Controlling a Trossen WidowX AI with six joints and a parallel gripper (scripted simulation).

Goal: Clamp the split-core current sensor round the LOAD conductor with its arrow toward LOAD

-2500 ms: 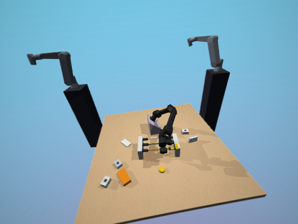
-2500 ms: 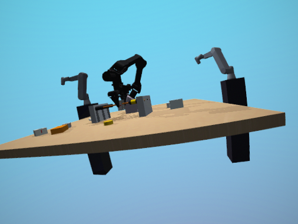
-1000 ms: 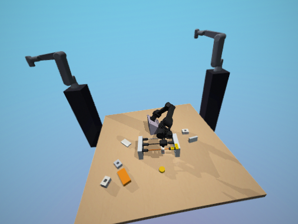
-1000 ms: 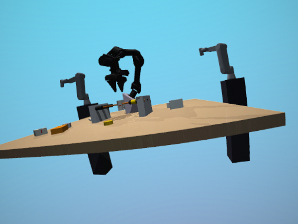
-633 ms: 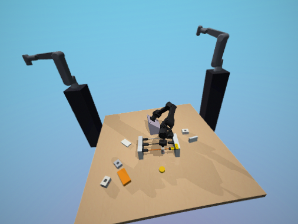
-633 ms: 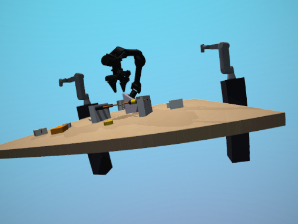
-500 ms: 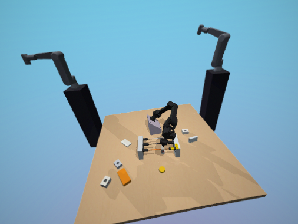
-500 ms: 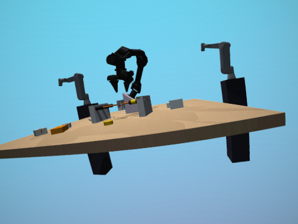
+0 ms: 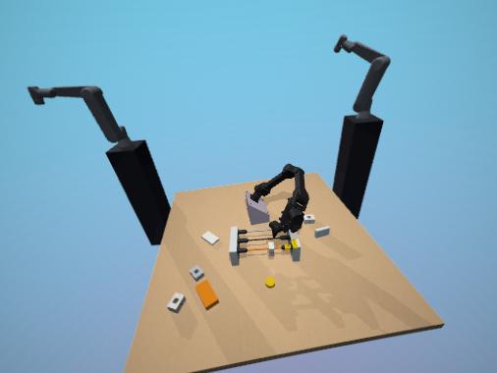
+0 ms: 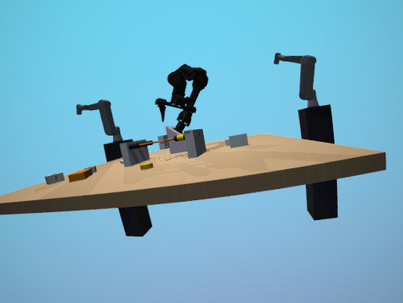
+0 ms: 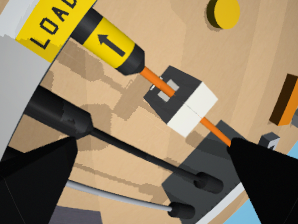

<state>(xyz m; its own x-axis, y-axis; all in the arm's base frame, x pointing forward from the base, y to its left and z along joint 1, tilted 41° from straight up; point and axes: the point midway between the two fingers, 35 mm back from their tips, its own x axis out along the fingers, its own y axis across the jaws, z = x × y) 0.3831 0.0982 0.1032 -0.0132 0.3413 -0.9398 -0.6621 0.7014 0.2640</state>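
"Quick pass: where's our sensor?"

"We have the sensor point(image 9: 271, 248) point(image 10: 163, 144) point(image 11: 181, 101) around the orange conductor point(image 9: 255, 249) point(image 10: 148, 143) point(image 11: 215, 131), between the two end posts. From the top, the yellow LOAD label point(image 9: 295, 243) point(image 11: 52, 22) sits at its three o'clock. In the wrist view we get the label toward ten."

"Arrow?"

"We read one on the yellow sleeve point(image 9: 288, 246) point(image 10: 180, 137) point(image 11: 110, 44), pointing to about eleven o'clock in the wrist view, label side. Any arrow on the sensor itself, we can't make out."

"Closed?"

"We see its white halves meeting at a thin seam. Latched or not, we can't tell."

"Pincer state?"

"Released. We see the gripper point(image 9: 285, 235) point(image 10: 174, 116) point(image 11: 154, 145) with its fingers spread wide, nothing between them. In the wrist view the fingertips show at eight and four o'clock from the sensor, both apart from it."

"Other wires?"

"We note a black conductor point(image 9: 260, 239) point(image 11: 140, 155) and a grey conductor point(image 9: 257, 231) point(image 11: 120, 200) on the twelve o'clock side of the orange one, from the top."

"Rest, fast?"

"Same view, from the sensor: yellow disc point(image 9: 270, 282) point(image 10: 146, 166) point(image 11: 226, 13) at six o'clock, orange block point(image 9: 207, 294) point(image 10: 80, 175) point(image 11: 286, 100) toward eight, well apart. We log both lying on the table point(image 9: 344, 304) point(image 10: 255, 159)."
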